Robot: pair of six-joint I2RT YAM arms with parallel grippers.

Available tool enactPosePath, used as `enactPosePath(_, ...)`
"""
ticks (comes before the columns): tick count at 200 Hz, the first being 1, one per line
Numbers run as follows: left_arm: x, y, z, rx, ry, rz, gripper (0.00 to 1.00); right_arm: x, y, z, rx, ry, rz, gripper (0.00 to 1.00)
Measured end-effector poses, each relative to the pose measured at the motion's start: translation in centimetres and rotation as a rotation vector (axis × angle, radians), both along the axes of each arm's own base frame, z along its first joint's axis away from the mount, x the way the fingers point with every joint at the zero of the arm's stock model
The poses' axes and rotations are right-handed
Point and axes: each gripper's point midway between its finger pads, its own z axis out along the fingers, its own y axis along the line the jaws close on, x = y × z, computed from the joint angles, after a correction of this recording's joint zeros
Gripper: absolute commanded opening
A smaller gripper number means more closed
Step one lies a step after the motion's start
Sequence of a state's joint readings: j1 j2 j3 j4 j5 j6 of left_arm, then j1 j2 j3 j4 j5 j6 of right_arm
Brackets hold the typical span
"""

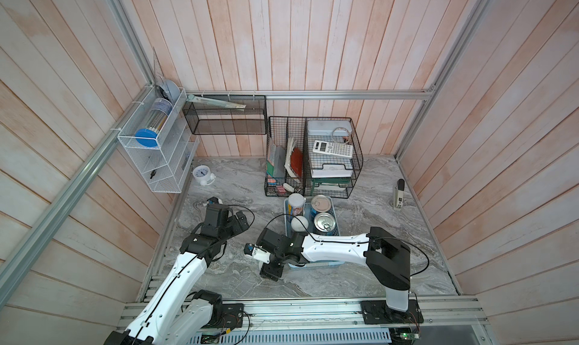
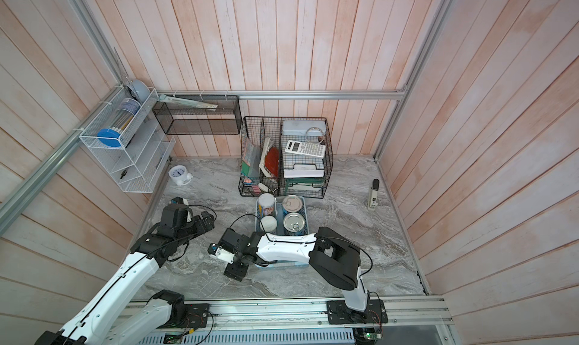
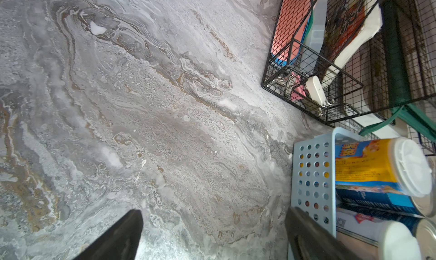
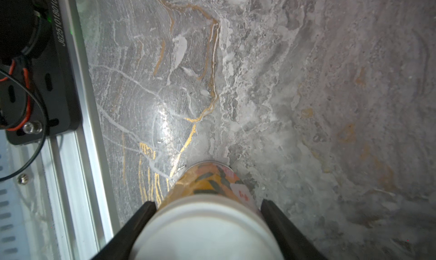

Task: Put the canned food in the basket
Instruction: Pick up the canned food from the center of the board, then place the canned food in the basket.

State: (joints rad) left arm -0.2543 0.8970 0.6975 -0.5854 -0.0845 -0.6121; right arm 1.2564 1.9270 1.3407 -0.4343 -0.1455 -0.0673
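Counting four cans (image 1: pixel 325 223) in the basket (image 3: pixel 311 176), we find a fifth, white-lidded can (image 4: pixel 207 225) standing on the table (image 4: pixel 306 105), straddled by the right claw (image 4: pixel 208 203), grip impossible to tell, left claw (image 3: pixel 214 210) spread empty, sixth unseen.

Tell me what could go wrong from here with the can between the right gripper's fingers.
One: the right gripper flanks the white-lidded can up at its lid; gripped that high, it may tilt or slip when lifted.
Two: four cans already stand at the basket's far end and the right arm hides the near end, so setting this one in could knock a neighbour.
Three: the open left gripper sits close beside the basket and may crowd the path.
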Motion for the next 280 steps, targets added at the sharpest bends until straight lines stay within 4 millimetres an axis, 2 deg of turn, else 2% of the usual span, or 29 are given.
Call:
enactPosePath(15,-0.1,0.0,0.5,-0.01,-0.021,0.008,1.0,-0.3,-0.4,0.8,0.0,-0.001,-0.004,0.55)
enactPosePath(30,-0.1,0.0,0.8,-0.014,-0.033,0.018,1.0,-0.5,-0.6,2.8,0.027,-0.008,-0.011,0.55)
enactPosePath(60,-0.3,0.1,0.6,-0.017,-0.031,0.032,1.0,-0.5,-1.2,8.8,0.14,-0.039,-0.039,0.55)
enactPosePath(86,-0.4,-0.1,0.2,-0.023,-0.031,0.029,1.0,-0.1,-2.5,13.8,0.23,-0.086,-0.099,0.56)
enactPosePath(104,-0.4,-0.7,0.0,-0.022,-0.033,0.008,1.0,0.8,-4.4,16.5,0.276,-0.138,-0.189,0.58)
enactPosePath(115,-0.5,-1.3,-0.1,-0.021,-0.036,-0.013,1.0,1.3,-6.3,17.7,0.296,-0.169,-0.254,0.59)
enactPosePath(142,-0.6,-3.4,0.2,-0.017,-0.064,-0.077,1.0,2.3,-11.5,19.0,0.303,-0.211,-0.396,0.61)
enactPosePath(160,-0.6,-4.8,-0.1,-0.01,-0.064,-0.114,1.0,3.3,-14.2,18.8,0.285,-0.221,-0.484,0.61)
enactPosePath(173,-0.6,-5.5,-0.8,-0.005,-0.054,-0.129,1.0,4.2,-15.9,17.8,0.262,-0.218,-0.548,0.61)
enactPosePath(193,-1.0,-6.1,-2.0,0.007,-0.03,-0.141,1.0,5.6,-18.2,14.9,0.195,-0.206,-0.63,0.61)
enactPosePath(211,-1.2,-6.6,-2.4,0.01,-0.026,-0.151,1.0,6.4,-19.8,12.2,0.119,-0.191,-0.671,0.6)
enactPosePath(244,-1.3,-7.3,-2.1,0.02,-0.045,-0.163,1.0,6.9,-20.7,8.9,0.025,-0.161,-0.693,0.61)
enactPosePath(280,-1.2,-7.3,-2.4,0.023,-0.038,-0.156,1.0,7.7,-21.1,7.0,-0.013,-0.131,-0.712,0.61)
